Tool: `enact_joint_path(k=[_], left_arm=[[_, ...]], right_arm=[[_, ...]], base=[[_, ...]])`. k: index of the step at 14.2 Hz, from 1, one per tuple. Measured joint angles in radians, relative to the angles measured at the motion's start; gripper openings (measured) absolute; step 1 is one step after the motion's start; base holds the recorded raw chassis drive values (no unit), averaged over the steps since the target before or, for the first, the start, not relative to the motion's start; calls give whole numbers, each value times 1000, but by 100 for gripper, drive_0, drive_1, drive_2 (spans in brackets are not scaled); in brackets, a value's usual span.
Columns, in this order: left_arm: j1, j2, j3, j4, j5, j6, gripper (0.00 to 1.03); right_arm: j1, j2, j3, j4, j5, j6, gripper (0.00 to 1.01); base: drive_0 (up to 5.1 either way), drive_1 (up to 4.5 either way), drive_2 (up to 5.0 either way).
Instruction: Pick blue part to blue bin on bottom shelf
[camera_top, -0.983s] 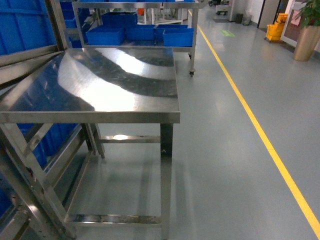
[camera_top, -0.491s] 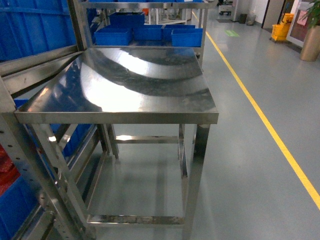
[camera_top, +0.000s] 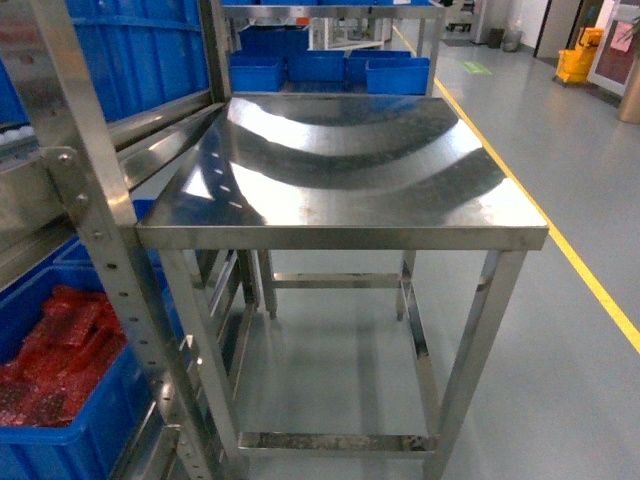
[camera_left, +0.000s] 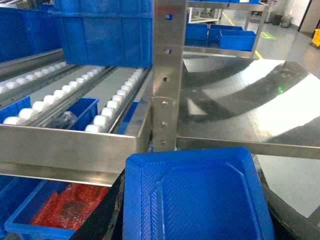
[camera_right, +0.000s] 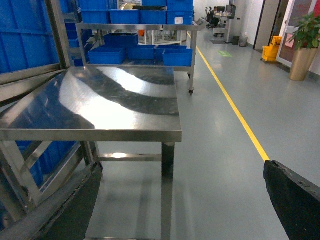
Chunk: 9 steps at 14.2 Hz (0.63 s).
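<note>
We are facing a steel table (camera_top: 340, 175) with the rack (camera_top: 90, 220) on our left. The blue part (camera_left: 195, 197) is filling the lower left wrist view, sitting between that gripper's dark fingers (camera_left: 107, 215), so we are judging the left gripper clamped on it; its long axis is running away from the camera. The right gripper's fingers (camera_right: 295, 195) are standing wide apart, holding nothing. On the bottom level a blue bin (camera_top: 60, 400) is holding red bagged pieces; it is lying below and left of the left arm. We are judging the left arm nearer, though we cannot tell if this bin is the target.
</note>
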Motion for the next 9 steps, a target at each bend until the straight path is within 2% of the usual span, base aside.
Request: enact_joint_path(k=[9], left_arm=[[0,0,0,0,0,0,44]], right_arm=[[0,0,0,2,0,0,98]], base=[[-502,238,238]])
